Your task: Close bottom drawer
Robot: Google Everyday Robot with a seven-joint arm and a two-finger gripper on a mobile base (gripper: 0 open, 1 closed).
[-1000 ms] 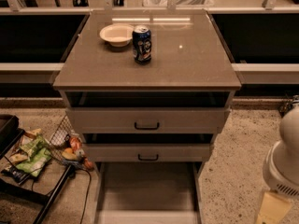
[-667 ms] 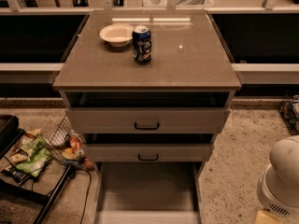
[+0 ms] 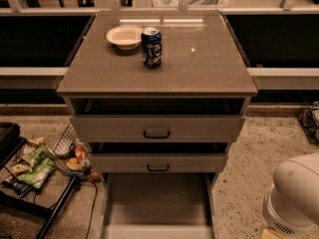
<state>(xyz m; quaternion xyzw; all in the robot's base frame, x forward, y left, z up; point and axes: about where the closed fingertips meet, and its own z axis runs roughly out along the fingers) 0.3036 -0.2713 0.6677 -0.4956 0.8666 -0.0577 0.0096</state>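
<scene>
Lying pulled out near, grey-beige flat-trayed bottom drawer; near right, white rounded robot arm, gripper unseen, its state untellable.

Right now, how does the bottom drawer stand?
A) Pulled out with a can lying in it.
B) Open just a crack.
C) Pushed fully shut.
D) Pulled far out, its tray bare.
D: the bottom drawer juts far out toward the camera, with nothing showing on its flat tray. The can stands on the cabinet top. The gripper is out of view; only a white arm segment shows at lower right.
</scene>
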